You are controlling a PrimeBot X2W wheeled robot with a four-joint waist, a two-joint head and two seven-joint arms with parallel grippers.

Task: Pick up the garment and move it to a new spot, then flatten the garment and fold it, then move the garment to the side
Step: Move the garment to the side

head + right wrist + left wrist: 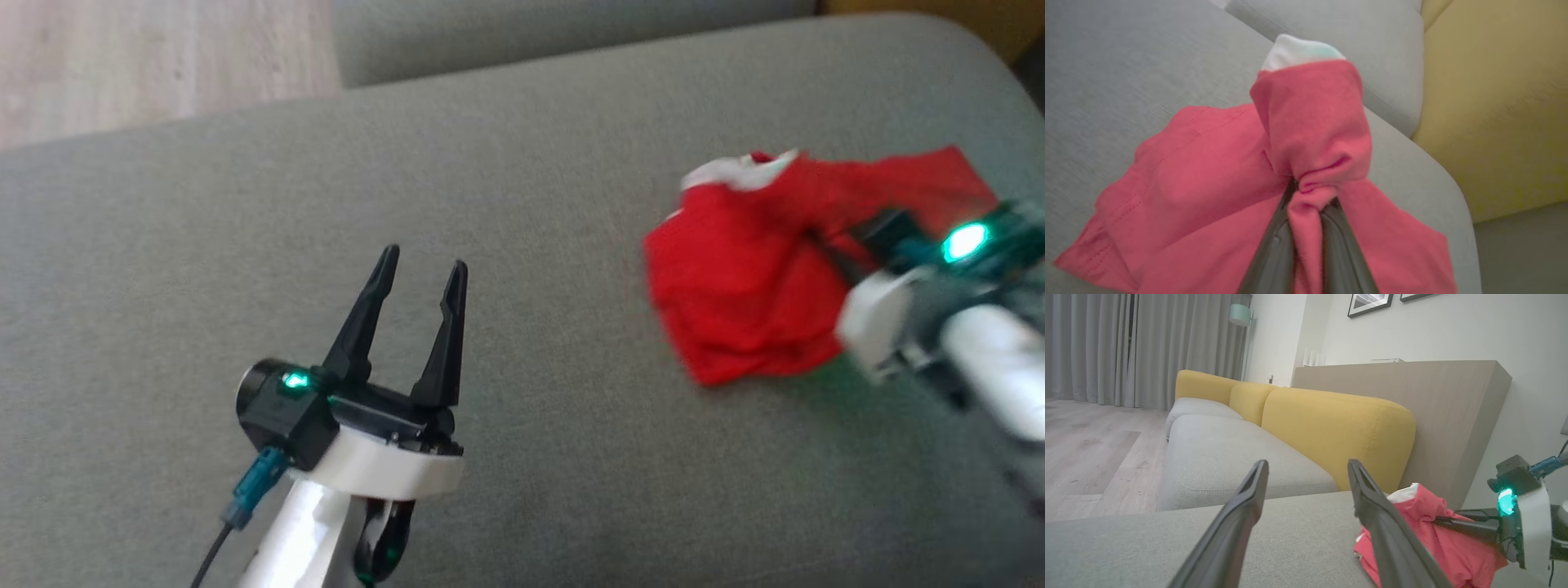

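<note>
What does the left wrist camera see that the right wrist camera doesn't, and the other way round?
Left wrist view: grey curtains, wooden floor, framed pictures on the wall, and the left gripper, open and empty. Right wrist view: a close look at the right gripper shut on a bunched fold of the red garment. Both: the red garment, the grey sofa seat and the yellow backrest.
</note>
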